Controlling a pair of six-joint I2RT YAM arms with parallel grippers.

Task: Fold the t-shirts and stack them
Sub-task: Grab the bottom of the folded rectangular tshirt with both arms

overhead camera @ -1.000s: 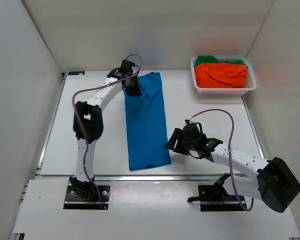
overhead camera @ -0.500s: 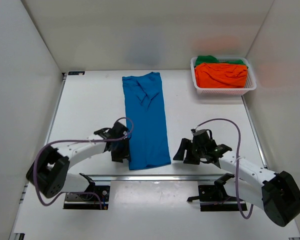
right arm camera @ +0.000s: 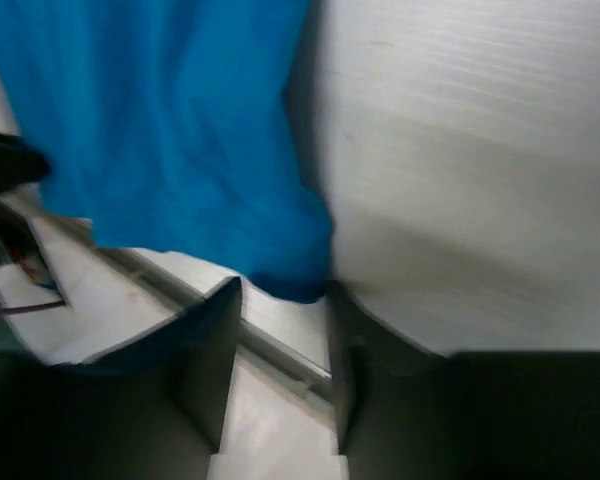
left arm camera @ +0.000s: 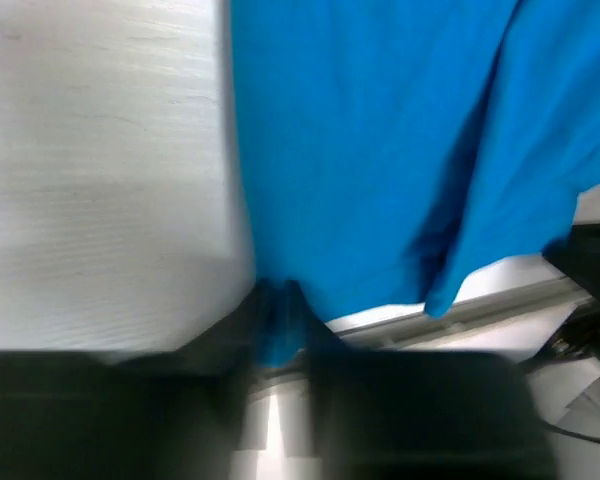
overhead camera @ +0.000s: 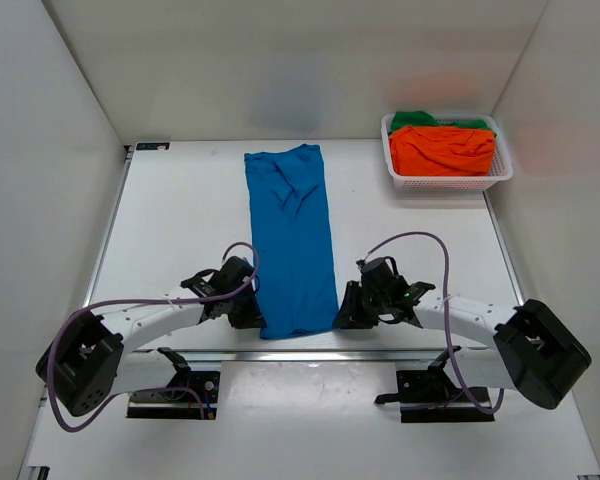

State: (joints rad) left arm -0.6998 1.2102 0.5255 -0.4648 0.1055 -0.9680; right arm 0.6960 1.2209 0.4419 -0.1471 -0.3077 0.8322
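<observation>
The bright blue t-shirt (overhead camera: 292,240) lies as a long narrow strip down the middle of the table. My left gripper (overhead camera: 252,312) is at its near-left corner. In the blurred left wrist view the fingers (left arm camera: 278,330) stand close together with blue cloth (left arm camera: 380,150) pinched between them. My right gripper (overhead camera: 345,312) is at the near-right corner. In the right wrist view it (right arm camera: 283,330) is open, with the blue corner (right arm camera: 295,270) just at its tips. The orange t-shirt (overhead camera: 442,150) and the green t-shirt (overhead camera: 420,119) lie bundled in the basket.
A white mesh basket (overhead camera: 500,172) stands at the far right corner of the table. The table's near edge with its metal rail (overhead camera: 300,352) runs just below both grippers. White walls close in the left, right and back.
My left arm swung from the shirt's far end down to its near-left corner and closed on the cloth. My right gripper moved down to the near-right corner.
</observation>
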